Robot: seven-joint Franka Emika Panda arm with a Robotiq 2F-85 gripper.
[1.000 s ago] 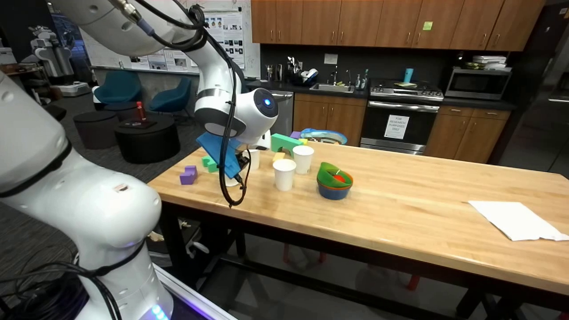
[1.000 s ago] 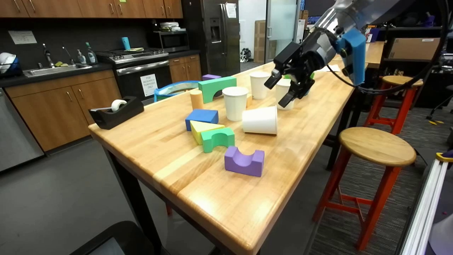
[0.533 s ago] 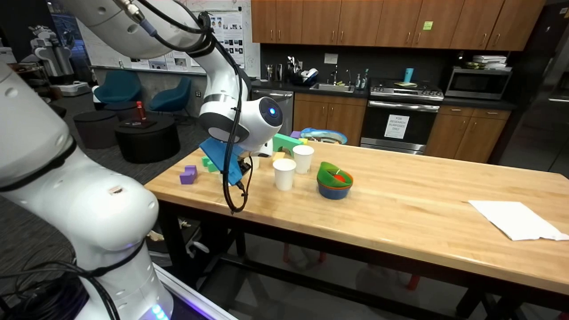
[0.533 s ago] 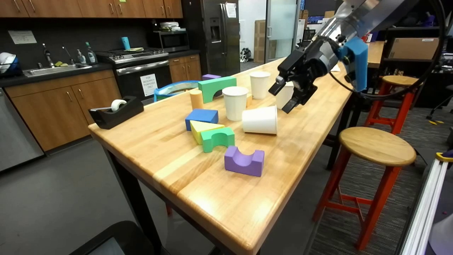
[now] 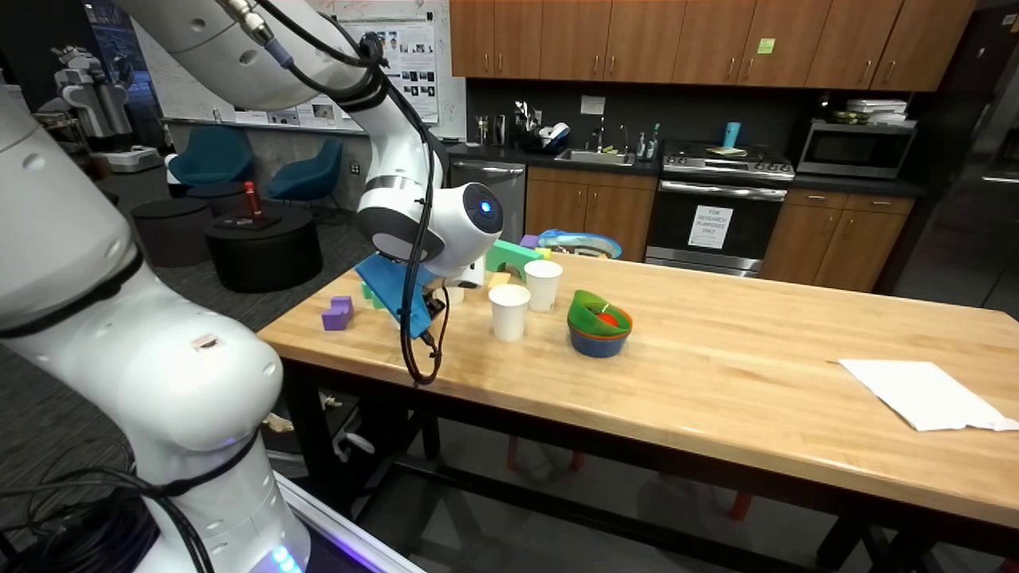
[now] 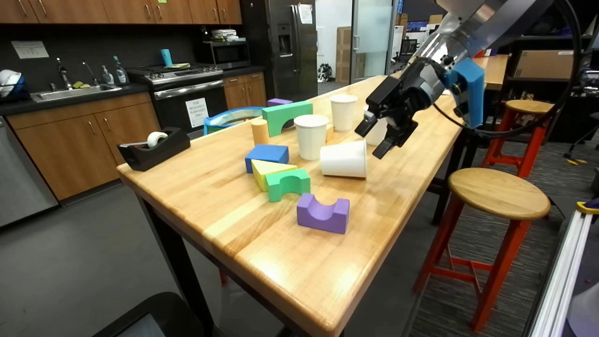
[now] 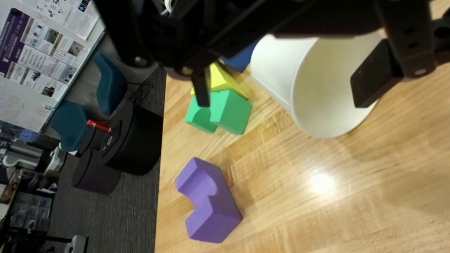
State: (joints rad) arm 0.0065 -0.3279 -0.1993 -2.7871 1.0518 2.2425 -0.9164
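My gripper hangs tilted over the table with its jaws spread and nothing between them. Nearest to it is a white paper cup lying on its side. In the wrist view one black fingertip overlaps the mouth of that cup; contact cannot be told. The opposite fingertip appears in front of a small green arch block and a yellow wedge. A purple notched block stands apart near the table's end. A blue cover hides the fingers in an exterior view.
Upright white cups stand behind the tipped one. Around them are a blue block, an orange cylinder and a large green arch. Stacked bowls, white paper and a tape dispenser also lie on the table.
My gripper has come down closer to the tabletop, beside the tipped cup, with its jaws staying spread. The cups and blocks have not moved.
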